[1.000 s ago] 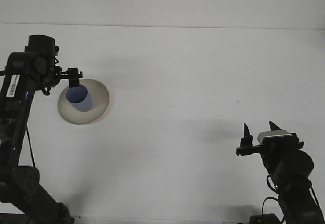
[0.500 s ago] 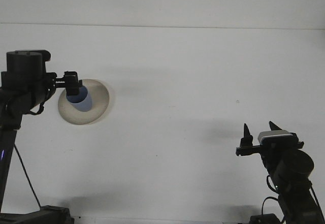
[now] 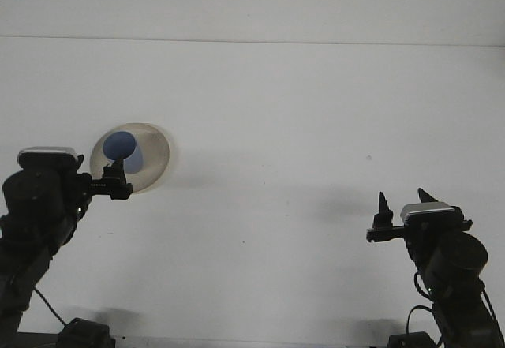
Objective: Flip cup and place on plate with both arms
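In the front view, the left gripper is at the plate's near edge; its jaw state I cannot tell. The right gripper is pointing upward, jaws apart, holding nothing. One blue cup is standing on one plate, left side.

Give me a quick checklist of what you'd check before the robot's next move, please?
1. Small blue cup sits on the round beige plate: ok.
2. Cup upright, opening facing up: ok.
3. Left hand clear of the cup: ok; it is at the plate's near edge.
4. Right hand open, away from the plate: ok.
5. White table bare between the arms: ok.
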{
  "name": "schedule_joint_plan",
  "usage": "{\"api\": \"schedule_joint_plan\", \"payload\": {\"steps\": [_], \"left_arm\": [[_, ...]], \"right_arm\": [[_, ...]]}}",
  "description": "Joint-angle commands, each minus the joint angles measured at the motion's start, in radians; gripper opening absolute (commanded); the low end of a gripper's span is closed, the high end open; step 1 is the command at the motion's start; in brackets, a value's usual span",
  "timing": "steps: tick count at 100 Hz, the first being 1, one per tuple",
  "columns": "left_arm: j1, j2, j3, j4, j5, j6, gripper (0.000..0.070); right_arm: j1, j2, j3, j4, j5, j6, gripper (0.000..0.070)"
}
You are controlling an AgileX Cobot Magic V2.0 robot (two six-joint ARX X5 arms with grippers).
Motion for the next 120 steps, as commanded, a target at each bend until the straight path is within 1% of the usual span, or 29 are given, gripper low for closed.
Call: {"api": "schedule_joint_plan", "payload": {"steps": [1, 22, 35, 43, 48, 61, 91, 97, 100, 102, 105, 106, 107, 110, 114, 115, 116, 120], "left_arm": [[-0.003, -0.046, -0.077, 0.055, -0.003, 0.003, 0.0512], [-0.003, -0.225, -0.324, 0.169, -0.004, 0.006, 0.0511], [-0.002, -0.307, -0.417, 0.177, -0.006, 0.006, 0.0512], [-0.002, -0.341, -0.458, 0.175, -0.027, 0.005, 0.0512], [-0.002, -0.351, -0.475, 0.175, -0.039, 0.004, 0.0512], [-0.002, -0.358, -0.499, 0.172, -0.039, -0.006, 0.0512], [-0.002, -0.359, -0.499, 0.195, -0.039, -0.006, 0.0502], [-0.002, -0.359, -0.499, 0.197, -0.038, -0.006, 0.0491], [-0.002, -0.359, -0.499, 0.198, -0.039, -0.006, 0.0475], [-0.002, -0.359, -0.499, 0.198, -0.038, -0.006, 0.0449], [-0.002, -0.359, -0.499, 0.198, -0.039, -0.006, 0.0395], [-0.002, -0.359, -0.499, 0.198, -0.038, -0.006, 0.0363], [-0.002, -0.359, -0.499, 0.198, -0.039, -0.006, 0.0351], [-0.002, -0.359, -0.499, 0.198, -0.039, -0.006, 0.0284], [-0.002, -0.359, -0.499, 0.198, -0.038, -0.006, 0.0194], [-0.002, -0.359, -0.499, 0.198, -0.038, -0.006, 0.0161], [-0.002, -0.359, -0.499, 0.198, -0.038, -0.006, 0.0151], [-0.002, -0.359, -0.499, 0.198, -0.038, -0.006, 0.0073]], "right_arm": [[0.002, 0.003, 0.01, 0.008, 0.0, 0.014, 0.0526], [0.002, 0.003, 0.01, 0.008, 0.0, 0.014, 0.0526], [0.002, 0.003, 0.01, 0.008, 0.0, 0.015, 0.0526], [0.002, 0.003, 0.01, 0.008, 0.0, 0.015, 0.0526], [0.002, 0.003, 0.01, 0.008, 0.0, 0.015, 0.0526], [0.002, 0.003, 0.01, 0.008, 0.0, 0.015, 0.0526], [0.002, 0.003, 0.01, 0.01, 0.0, 0.014, 0.0526], [0.002, 0.003, 0.01, 0.01, 0.001, 0.014, 0.0525], [0.002, 0.003, 0.01, 0.01, 0.001, 0.014, 0.0523], [0.002, 0.003, 0.01, 0.01, 0.001, 0.014, 0.0517], [0.002, 0.003, 0.01, 0.01, 0.001, 0.014, 0.0496], [0.002, 0.003, 0.01, 0.01, 0.001, 0.014, 0.0483], [0.002, 0.003, 0.01, 0.01, 0.001, 0.014, 0.0465], [0.002, 0.003, 0.01, 0.01, 0.002, 0.014, 0.0402], [0.002, 0.003, 0.01, 0.01, 0.002, 0.014, 0.0297], [0.002, 0.003, 0.01, 0.01, 0.002, 0.014, 0.027], [0.002, 0.003, 0.01, 0.01, 0.001, 0.014, 0.0241], [0.002, 0.003, 0.01, 0.01, 0.001, 0.014, 0.0139]]}}
